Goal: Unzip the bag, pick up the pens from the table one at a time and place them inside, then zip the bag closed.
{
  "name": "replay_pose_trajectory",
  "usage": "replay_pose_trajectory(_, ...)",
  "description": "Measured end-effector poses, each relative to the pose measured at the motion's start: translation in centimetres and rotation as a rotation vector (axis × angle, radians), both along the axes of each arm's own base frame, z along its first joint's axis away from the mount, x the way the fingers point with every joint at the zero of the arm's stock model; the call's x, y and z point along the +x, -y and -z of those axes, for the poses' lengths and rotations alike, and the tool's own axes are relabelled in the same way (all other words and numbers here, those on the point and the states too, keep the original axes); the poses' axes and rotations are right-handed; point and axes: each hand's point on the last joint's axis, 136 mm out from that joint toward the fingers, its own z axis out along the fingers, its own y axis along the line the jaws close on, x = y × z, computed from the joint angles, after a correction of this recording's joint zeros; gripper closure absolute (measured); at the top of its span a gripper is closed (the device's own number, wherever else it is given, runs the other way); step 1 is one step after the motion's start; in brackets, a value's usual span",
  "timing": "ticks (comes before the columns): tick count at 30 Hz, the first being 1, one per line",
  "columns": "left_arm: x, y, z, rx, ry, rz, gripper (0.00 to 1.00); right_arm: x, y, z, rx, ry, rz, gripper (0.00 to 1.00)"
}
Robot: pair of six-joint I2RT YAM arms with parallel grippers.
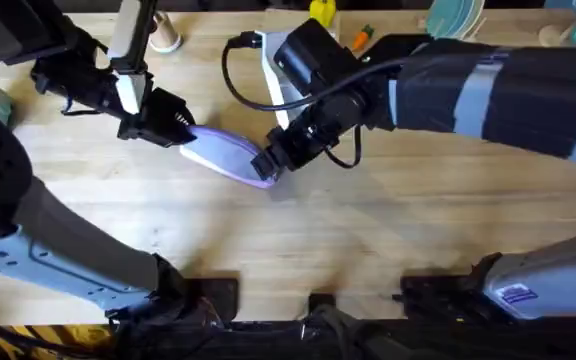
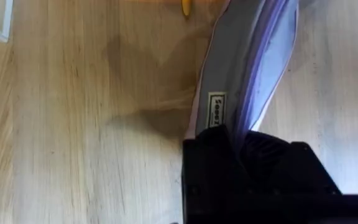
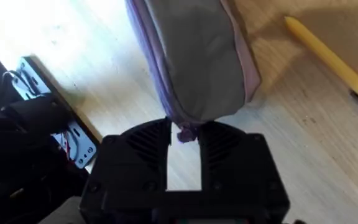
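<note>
pen (image 3: pixel 334 59) cut off, label (image 2: pixel 217 110) perhaps unreadable

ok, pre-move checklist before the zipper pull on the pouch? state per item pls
1. Left gripper anchoring one end of the bag: ok, the left wrist view shows the fabric pinched between its fingers.
2. Right gripper on the zipper pull: ok, a small purple tab sits between its fingertips at the bag's other end.
3. Bag lying flat on the table: no, it is held up between the grippers.
4. Zipper open or closed: cannot tell.
5. Pen clear of the pull path: ok, the yellow pen lies on the wood beside the bag, apart from it.
6. How many pens remain out: cannot tell.
</note>
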Motion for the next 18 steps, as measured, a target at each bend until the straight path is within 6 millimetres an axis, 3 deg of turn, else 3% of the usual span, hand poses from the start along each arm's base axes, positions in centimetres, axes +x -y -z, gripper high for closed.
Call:
replay_pose_trajectory(5,-0.02,-0.01,0.01,0.001,-0.001,0.000,0.958,-0.11,0.12,0.07,-0.006,-0.005,0.000,0.867)
replay_pose_trajectory(9,-0.02,-0.01,0.01,0.001,-0.001,0.000,0.958,-0.11,0.11,0.07,-0.005,-0.005,0.000,0.939)
replay_pose_trajectory(18,-0.03,-0.01,0.01,0.001,-0.002,0.000,0.958,-0.12,0.11,0.07,-0.005,-0.006,0.000,0.961)
